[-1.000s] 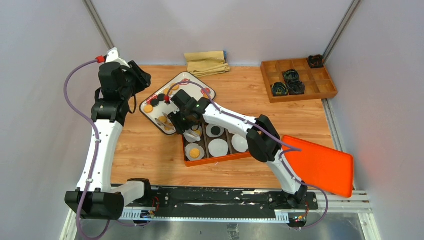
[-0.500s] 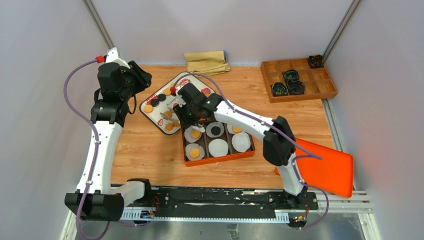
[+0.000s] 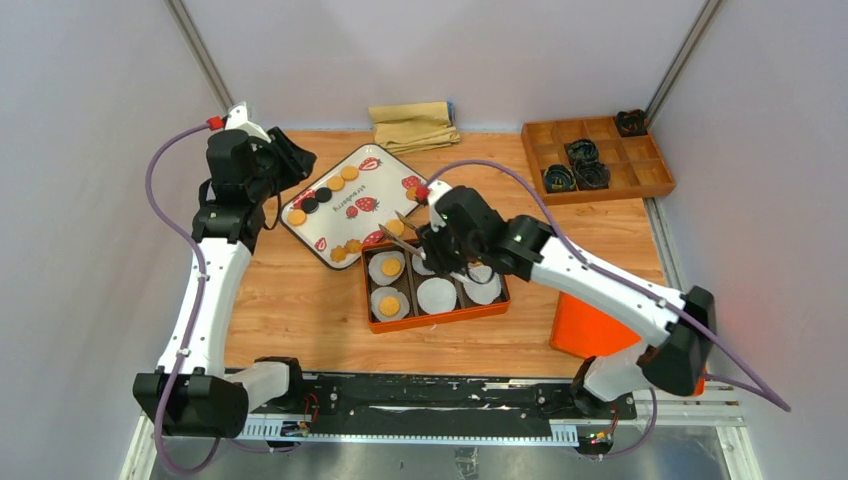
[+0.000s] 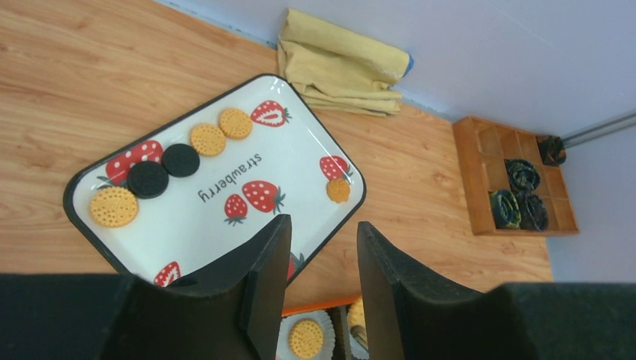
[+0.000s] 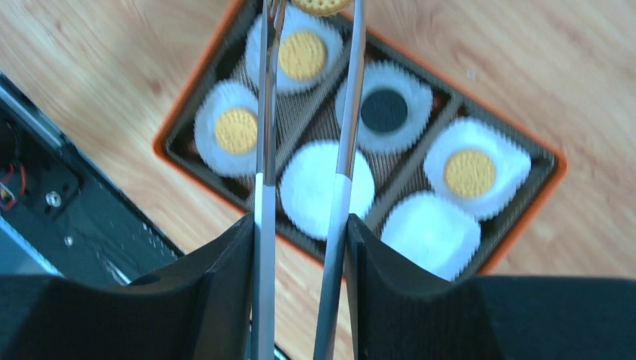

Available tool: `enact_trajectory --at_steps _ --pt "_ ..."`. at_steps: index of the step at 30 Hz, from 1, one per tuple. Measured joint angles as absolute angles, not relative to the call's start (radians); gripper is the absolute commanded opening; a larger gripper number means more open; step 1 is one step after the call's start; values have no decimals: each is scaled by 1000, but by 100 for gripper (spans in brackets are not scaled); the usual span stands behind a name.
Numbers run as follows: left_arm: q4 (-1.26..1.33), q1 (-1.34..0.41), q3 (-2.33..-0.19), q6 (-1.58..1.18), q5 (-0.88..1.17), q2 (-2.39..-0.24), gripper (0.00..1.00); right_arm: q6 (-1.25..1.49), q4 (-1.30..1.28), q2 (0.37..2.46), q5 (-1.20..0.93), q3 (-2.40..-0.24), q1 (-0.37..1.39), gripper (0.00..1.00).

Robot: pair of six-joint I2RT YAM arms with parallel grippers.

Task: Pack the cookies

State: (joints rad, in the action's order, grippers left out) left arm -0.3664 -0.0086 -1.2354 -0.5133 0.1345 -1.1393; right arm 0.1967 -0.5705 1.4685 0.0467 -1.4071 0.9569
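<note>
The left jaws stand part open, their fingers apart with nothing between them and touching nothing. Ahead of and below them lies the strawberry plate. The loose cookies on it, golden and black, run in a row off to the left of the jaws' gap. One more golden piece sits straight ahead of the gap, near the plate's corner.

The right jaws are closed on a pair of metal tongs, pressing the two blades partway together. The tongs run straight out ahead of the jaws, and a golden cookie is pinched at their far tips. Beneath the blades, on the desk, sits the orange box with six paper cups. Four are filled, three with golden pieces and one with a black. One empty cup shows just ahead of the jaws, between the blades. The other free cup lies to their right.

The carried piece sits farther out from the jaws than either free cup. The tips would therefore likely have to draw back along the tongs' line, or swing right, before letting go. The right arm is the nearer, already over the box. The left hangs by the plate, apart from the box.
</note>
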Motion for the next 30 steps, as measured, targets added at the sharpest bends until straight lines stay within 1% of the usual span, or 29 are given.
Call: enact_trajectory --at_steps 7,12,23,27,30 --pt "-336 -9 -1201 -535 181 -1155 43 297 -666 1218 83 -1182 982 26" --pt "-317 -9 -1191 -538 196 -1155 43 377 -714 1130 110 -1108 1025 26" --pt "-315 -9 -1179 -551 213 -1155 43 505 -812 1114 136 -1061 1149 27" --pt "-312 -9 -1178 -553 218 -1155 44 523 -824 1133 146 -1060 1158 32" --pt "-308 -9 -1178 -553 219 -1155 44 530 -828 1147 163 -1060 1158 38"
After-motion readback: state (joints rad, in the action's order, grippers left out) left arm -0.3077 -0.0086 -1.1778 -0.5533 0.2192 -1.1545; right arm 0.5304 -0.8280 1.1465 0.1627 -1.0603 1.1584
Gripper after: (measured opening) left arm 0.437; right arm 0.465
